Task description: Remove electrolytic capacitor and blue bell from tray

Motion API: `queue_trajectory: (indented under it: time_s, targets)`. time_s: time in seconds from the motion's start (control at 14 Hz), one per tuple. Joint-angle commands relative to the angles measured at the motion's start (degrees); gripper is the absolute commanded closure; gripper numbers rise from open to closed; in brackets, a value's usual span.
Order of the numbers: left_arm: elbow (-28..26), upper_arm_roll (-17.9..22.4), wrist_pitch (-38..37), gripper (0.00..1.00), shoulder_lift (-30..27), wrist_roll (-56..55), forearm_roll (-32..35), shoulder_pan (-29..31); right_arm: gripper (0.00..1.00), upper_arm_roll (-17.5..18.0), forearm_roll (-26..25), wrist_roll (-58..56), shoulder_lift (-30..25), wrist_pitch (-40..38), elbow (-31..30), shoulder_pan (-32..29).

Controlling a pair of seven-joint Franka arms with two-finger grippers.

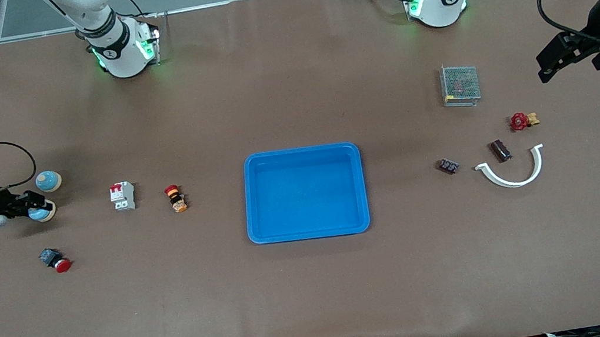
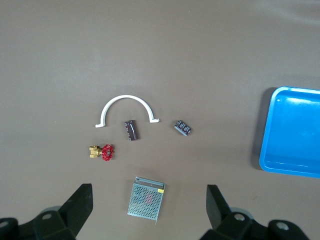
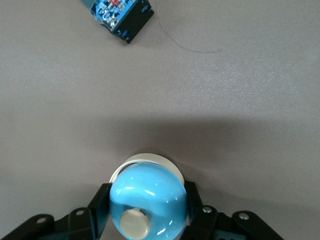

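My right gripper [image 1: 38, 209] is shut on a blue bell with a cream base [image 1: 43, 213], low at the table near the right arm's end. In the right wrist view the bell [image 3: 148, 196] sits between the fingers [image 3: 101, 202]. A second blue bell [image 1: 48, 181] stands just farther from the front camera. The dark capacitor [image 1: 500, 150] lies inside a white curved clip [image 1: 513, 171] toward the left arm's end. It also shows in the left wrist view [image 2: 131, 130]. My left gripper [image 1: 543, 66] is open and empty, high in the air [image 2: 148, 192].
A blue tray [image 1: 250, 200] sits mid-table and shows in the left wrist view [image 2: 265, 145]. Near the capacitor are a small dark part [image 1: 448, 166], a red valve [image 1: 522, 121] and a mesh power supply [image 1: 460, 84]. Near the bells are a breaker [image 1: 122, 195], a switch [image 1: 176, 198] and a red button [image 1: 55, 260].
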Motion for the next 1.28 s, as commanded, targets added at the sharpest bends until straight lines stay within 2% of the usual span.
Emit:
queue_trajectory:
  time_s: [0.0,0.21,0.5,0.64,1.21]
  targets:
    - [0.1,0.4,0.6,0.0,0.3,1.0,0.0,-0.3,0.0,0.2,-1.0,1.3,1.6,-0.6,1.5,-0.3]
    - [0.1,0.4,1.0,0.0,0.5,1.0,0.1,-0.2,0.0,0.0,-1.6,4.0,0.6,-6.2,3.6,0.3]
    - [0.0,0.4,0.6,0.0,0.3,1.0,0.1,-0.1,0.0,0.1,-8.9,12.6,0.3,-22.4,13.1,0.7]
    - [0.0,0.4,0.5,0.0,0.2,1.0,0.1,-0.2,0.0,0.1,-10.1,15.9,0.3,-28.5,17.5,2.1]
    - [0.4,0.1,-0.6,0.0,-0.6,0.7,0.0,-0.2,0.0,0.3,-10.1,32.0,-2.0,-31.7,22.8,12.1]
